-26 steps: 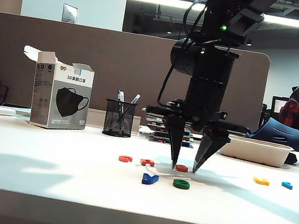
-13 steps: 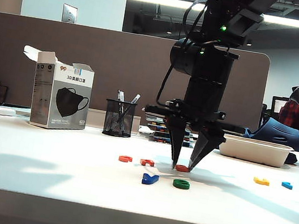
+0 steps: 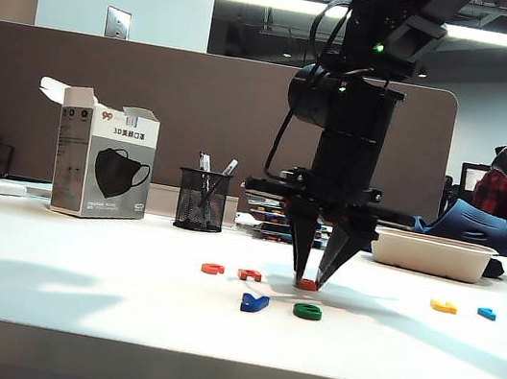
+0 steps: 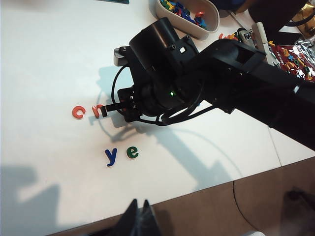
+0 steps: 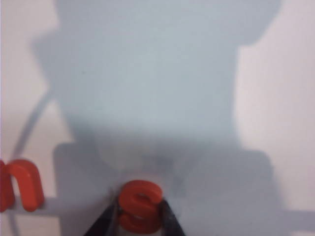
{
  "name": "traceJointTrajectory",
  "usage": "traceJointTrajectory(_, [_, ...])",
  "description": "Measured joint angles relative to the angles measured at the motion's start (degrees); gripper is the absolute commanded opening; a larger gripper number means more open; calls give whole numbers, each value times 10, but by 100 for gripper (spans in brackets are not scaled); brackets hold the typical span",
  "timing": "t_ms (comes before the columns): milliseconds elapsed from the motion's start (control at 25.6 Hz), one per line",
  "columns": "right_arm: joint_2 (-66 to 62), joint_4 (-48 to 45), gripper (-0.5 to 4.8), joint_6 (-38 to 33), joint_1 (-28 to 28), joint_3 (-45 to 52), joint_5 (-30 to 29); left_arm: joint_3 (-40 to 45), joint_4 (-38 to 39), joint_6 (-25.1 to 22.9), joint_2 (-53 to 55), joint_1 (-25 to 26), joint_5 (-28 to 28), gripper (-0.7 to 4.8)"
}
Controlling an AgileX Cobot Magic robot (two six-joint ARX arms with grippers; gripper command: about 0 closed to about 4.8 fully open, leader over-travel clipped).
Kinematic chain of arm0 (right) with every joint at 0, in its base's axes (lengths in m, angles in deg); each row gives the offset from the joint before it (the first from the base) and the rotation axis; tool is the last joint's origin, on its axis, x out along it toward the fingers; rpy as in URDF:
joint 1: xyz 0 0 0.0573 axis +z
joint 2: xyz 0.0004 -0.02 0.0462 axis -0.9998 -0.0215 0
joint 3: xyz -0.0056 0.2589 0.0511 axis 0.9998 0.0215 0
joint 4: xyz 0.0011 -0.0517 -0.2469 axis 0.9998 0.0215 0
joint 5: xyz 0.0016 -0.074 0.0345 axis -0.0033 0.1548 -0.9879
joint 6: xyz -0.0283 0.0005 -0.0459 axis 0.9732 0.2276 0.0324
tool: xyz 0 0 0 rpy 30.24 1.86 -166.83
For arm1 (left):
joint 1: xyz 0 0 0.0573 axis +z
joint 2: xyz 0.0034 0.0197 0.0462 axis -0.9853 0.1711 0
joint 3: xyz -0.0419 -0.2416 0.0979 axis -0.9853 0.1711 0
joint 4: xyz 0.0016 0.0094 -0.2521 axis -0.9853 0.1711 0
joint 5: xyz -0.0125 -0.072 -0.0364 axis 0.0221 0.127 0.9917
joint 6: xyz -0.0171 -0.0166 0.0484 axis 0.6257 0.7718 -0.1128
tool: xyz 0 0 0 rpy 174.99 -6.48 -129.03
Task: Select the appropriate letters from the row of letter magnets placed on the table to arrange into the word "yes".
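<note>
2 pincers | R pincer [image 5: 140,216] pinching orange-red S [image 5: 140,204] | L pincer [image 4: 139,216] pressed together, up off table [image 3: 70,295]

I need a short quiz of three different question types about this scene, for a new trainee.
1. True or false: the blue y and green e lie side by side on the table, nearer its front edge than the orange-red letters.
2. Which letter sits between the fingers of the right tool? A) n B) s C) c
3. Fill in: the left tool hangs above the table's front edge, holding ____.

Key
1. True.
2. B, the orange-red s; the fingers stand at its two sides.
3. Nothing; its fingertips show together, with no letter there.
</note>
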Motion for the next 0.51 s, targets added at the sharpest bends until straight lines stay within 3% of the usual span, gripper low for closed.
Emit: traceJointTrajectory(508, [-1, -11, 94, 8, 0, 0, -2, 0, 0, 0, 0, 0, 0, -5])
